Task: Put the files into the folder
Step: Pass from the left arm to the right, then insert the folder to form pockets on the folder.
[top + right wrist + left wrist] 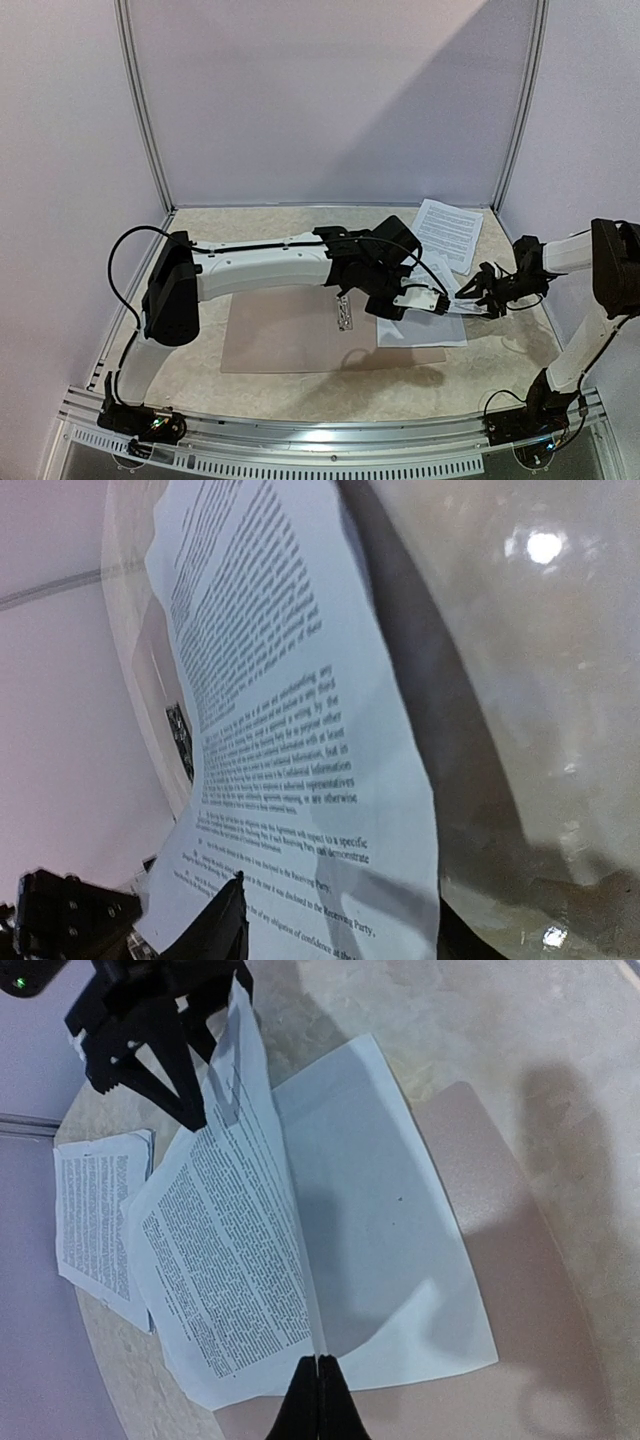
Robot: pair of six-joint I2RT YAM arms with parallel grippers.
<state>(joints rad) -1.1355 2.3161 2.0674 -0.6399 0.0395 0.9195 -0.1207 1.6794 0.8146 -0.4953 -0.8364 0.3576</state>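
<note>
Closest in, the left gripper [318, 1385] is clenched on the near edge of a printed sheet [230, 1260]. This thin white paper lifts into a sharp ridge running away from the pinch. At the sheet's far corner the right gripper [165, 1055] stands released, its jaws parted on either side of the paper. Right of the ridge, blank-looking white paper [390, 1230] lies smooth and faintly curled; I cannot tell whether it is a second sheet. It overlaps one edge of the folder [530, 1270], a dull tan rectangle with a rounded corner. More files [448, 232] lie apart near the back right wall [520, 120]. Mottled beige tabletop [200, 385] shows broadly to the left of the folder and in front of it.
</note>
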